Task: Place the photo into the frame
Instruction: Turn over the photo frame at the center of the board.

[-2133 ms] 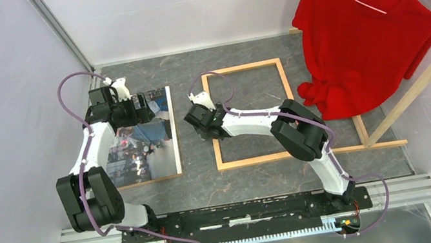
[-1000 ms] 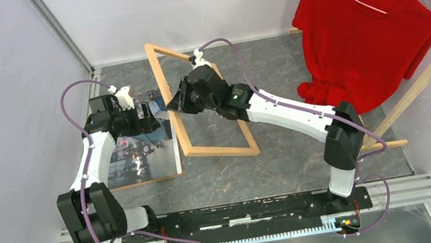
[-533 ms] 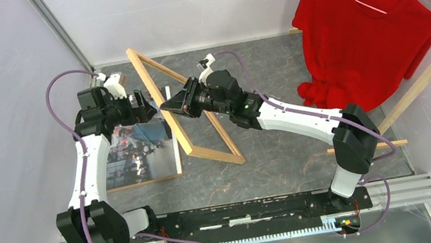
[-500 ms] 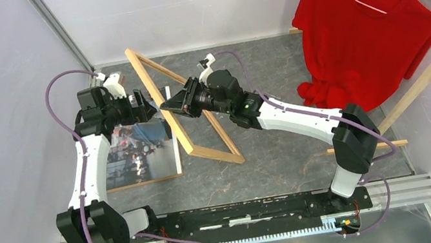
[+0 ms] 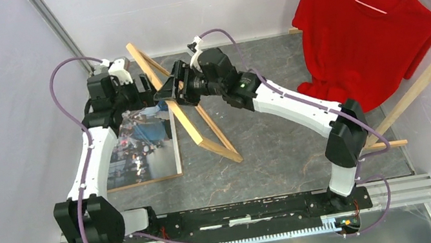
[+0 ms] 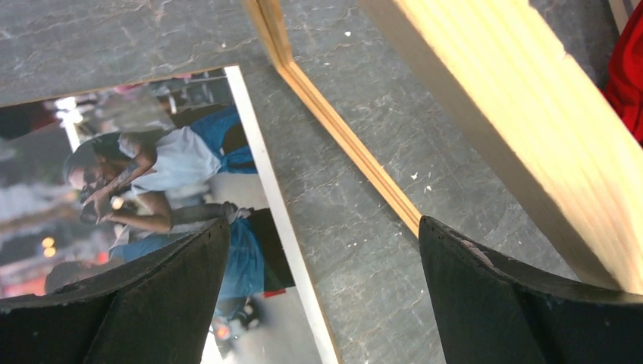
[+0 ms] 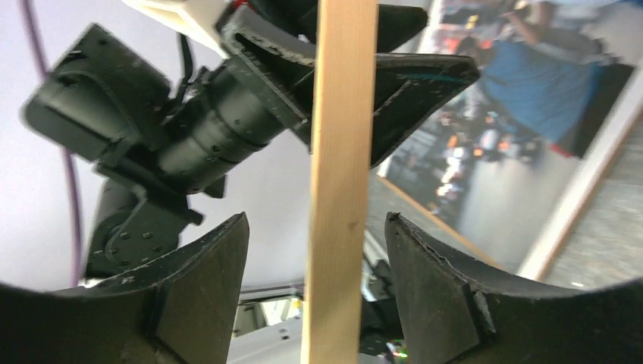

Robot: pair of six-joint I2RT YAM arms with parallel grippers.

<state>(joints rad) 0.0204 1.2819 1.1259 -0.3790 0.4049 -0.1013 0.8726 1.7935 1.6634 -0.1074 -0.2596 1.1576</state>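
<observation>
Right gripper (image 7: 317, 220) straddles a rail of the frame (image 5: 191, 128), fingers spread with a gap on either side, so we judge nothing is pinched. Left gripper (image 6: 324, 224) gapes wide just beside that rail, above the photo (image 5: 146, 152), which lies flat at the left of the table (image 5: 283, 150). We read this as a handover, the frame tipped up on its right edge. Next we need a firm hold, then lowering over the photo. Our left arm overhangs the print. The red T-shirt (image 5: 361, 26) hangs well apart at the far right.
</observation>
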